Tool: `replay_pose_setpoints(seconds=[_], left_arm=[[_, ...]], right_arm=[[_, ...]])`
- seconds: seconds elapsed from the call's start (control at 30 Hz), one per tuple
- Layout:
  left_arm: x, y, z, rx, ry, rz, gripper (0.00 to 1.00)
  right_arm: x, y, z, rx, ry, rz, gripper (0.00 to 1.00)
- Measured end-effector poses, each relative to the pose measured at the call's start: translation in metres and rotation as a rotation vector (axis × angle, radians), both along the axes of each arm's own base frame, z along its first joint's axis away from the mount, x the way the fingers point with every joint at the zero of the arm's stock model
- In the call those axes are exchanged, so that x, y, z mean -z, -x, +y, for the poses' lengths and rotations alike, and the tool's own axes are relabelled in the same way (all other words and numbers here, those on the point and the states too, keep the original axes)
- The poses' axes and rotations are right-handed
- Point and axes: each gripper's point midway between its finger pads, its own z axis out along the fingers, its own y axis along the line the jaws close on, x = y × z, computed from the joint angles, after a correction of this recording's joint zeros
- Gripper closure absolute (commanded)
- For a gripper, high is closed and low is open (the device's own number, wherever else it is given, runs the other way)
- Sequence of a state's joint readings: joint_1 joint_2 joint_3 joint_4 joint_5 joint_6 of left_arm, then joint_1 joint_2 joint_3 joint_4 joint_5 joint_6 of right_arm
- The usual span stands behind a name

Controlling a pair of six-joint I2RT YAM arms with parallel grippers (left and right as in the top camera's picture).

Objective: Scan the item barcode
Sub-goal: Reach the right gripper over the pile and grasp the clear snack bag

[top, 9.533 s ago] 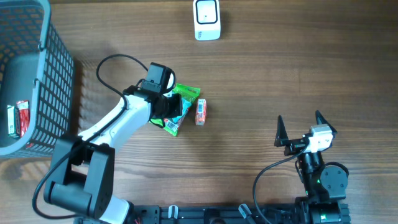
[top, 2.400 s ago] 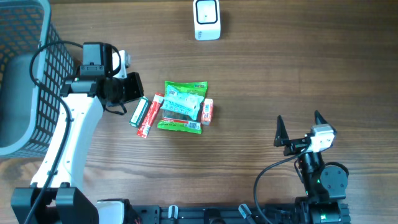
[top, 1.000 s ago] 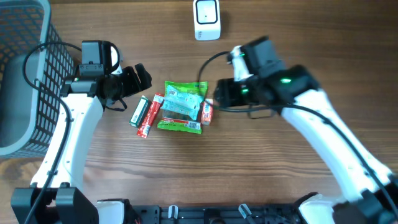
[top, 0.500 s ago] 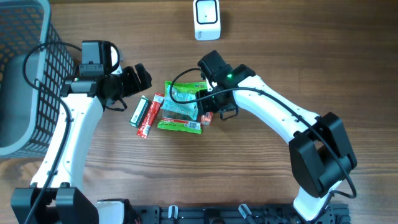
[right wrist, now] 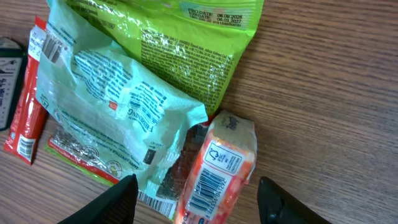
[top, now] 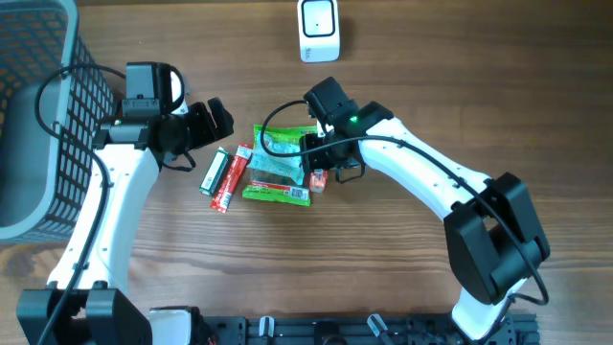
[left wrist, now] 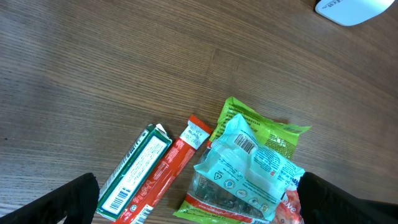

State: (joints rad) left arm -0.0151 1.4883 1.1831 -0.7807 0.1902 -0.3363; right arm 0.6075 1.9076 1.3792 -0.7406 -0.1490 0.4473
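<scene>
Orange packet (right wrist: 217, 168) not gripped; straddles it with right hand (right wrist: 199, 188) apart. Leaves lifting and scanning at far-edge scanner (top: 318, 31).

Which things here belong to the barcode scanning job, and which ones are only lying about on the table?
For the job: white scanner; small orange packet, barcode up, likely the item; right gripper, open above it.

Lying about: green box; red stick pack; green bag; pale blue bag; grey basket; left gripper, open, holding nothing.
</scene>
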Motion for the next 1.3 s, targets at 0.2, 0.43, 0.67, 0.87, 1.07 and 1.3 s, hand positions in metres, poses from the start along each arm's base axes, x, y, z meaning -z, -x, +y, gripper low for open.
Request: replay_pose_setpoints(seconds=[0.2,0.43,0.67,0.87,1.07,1.3], left_arm=[[0.0,0.0,0.0,0.0,0.0,0.0,0.0],[0.0,0.0,0.0,0.0,0.0,0.0,0.0],[0.0,0.0,0.0,0.0,0.0,0.0,0.0],[0.0,0.0,0.0,0.0,0.0,0.0,0.0],[0.0,0.0,0.0,0.0,0.0,0.0,0.0],[0.0,0.0,0.0,0.0,0.0,0.0,0.0]], right_arm=[[-0.046,-0.023,-0.015,0.008,-0.074,-0.121,0.18],[-0.077,-0.008,0.014,-0.313,-0.159,-0.231,0.25],[-0.074,-0.016,0.037,-0.584,-0.17,-0.375,0.32],[-0.057,-0.026,0.048,-0.654,-0.174,-0.413,0.33],[-0.017,-0.026,0.053,-0.675,-0.177,-0.341,0.33],[0.009,-0.027,0.053,-0.676,-0.167,-0.301,0.31]])
